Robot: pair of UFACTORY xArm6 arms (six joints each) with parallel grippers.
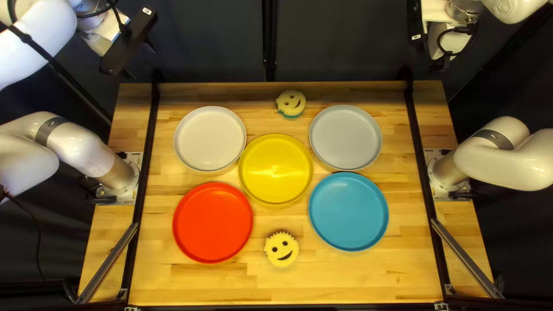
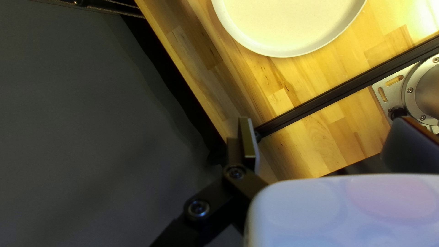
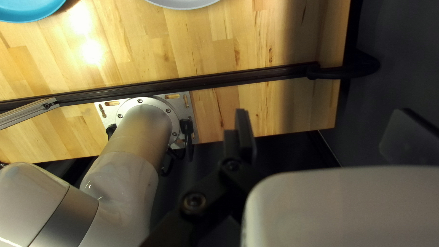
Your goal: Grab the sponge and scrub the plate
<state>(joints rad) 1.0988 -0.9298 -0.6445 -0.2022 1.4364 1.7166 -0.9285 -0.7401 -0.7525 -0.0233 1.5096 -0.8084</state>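
Sponges (image 1: 281, 251) seem round, spikes toward table's far edge (image 1: 224, 86); left hand (image 1: 140, 61), right hand (image 1: 439, 65) gape.

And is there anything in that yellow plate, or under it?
I see nothing in the yellow plate, just light glinting off its surface. Whatever might be beneath is covered by the plate itself, so I can't tell.

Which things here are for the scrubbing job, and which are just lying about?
For the job (one sponge, one plate; which isn't specified, so the others are spare):
- near sponge, far sponge
- red plate, yellow plate, blue plate, white plate, grey plate

Just around:
- black rails
- metal bars
- dark curtain
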